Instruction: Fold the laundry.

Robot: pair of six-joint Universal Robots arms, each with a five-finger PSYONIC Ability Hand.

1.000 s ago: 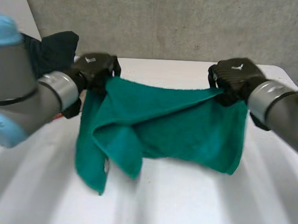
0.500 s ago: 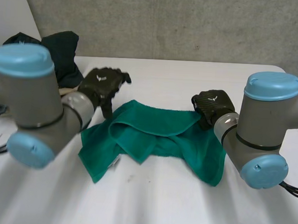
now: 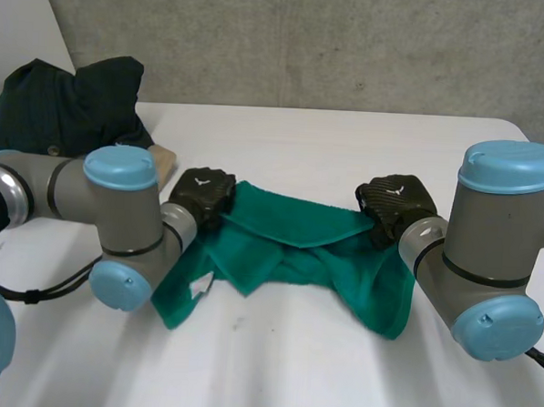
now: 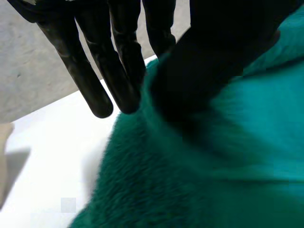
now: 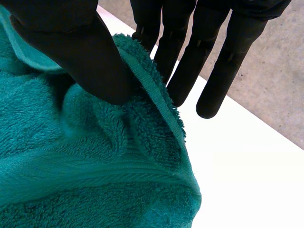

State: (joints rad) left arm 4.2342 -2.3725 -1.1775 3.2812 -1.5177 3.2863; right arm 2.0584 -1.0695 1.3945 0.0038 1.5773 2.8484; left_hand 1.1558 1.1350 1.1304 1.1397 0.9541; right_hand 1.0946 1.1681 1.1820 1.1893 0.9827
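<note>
White bench [image 3: 348, 144] carries a green towel [image 3: 288, 236], rumpled and doubled mid-bench, its 2 far corners pinched by the left robot hand [image 3: 204, 193] and right robot hand [image 3: 395, 203], so folding seems barely begun, dark clothes [image 3: 67, 102] waiting.

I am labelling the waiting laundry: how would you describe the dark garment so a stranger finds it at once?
On the white table, go to the far corner on the robot's left. A crumpled dark garment lies heaped there. Unlike the green towel in the middle, it is nearly black and piled high.
</note>
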